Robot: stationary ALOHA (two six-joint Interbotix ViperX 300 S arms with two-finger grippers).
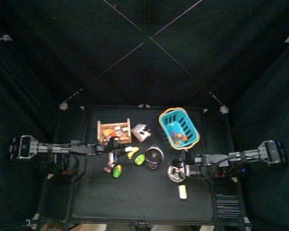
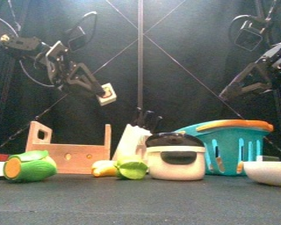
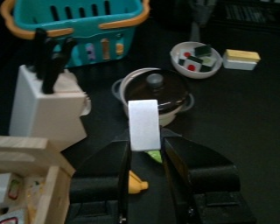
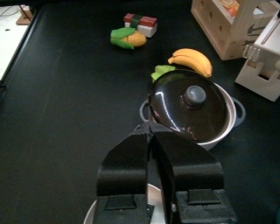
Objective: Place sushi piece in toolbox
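Left claw [image 2: 104,93] raised above the bench [image 2: 140,204], gripping a white sushi piece [image 3: 143,127] short of the pot [image 3: 154,92], toolbox [image 2: 70,151] at left partly cropped; right claw [image 4: 157,131] closed, resting high.

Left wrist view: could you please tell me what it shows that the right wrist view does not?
Left wrist only: the left gripper clamping the sushi piece, and the basket. Right wrist only: a green-and-yellow toy. Both: the right gripper, shut and empty, the pot, knife block and toolbox.
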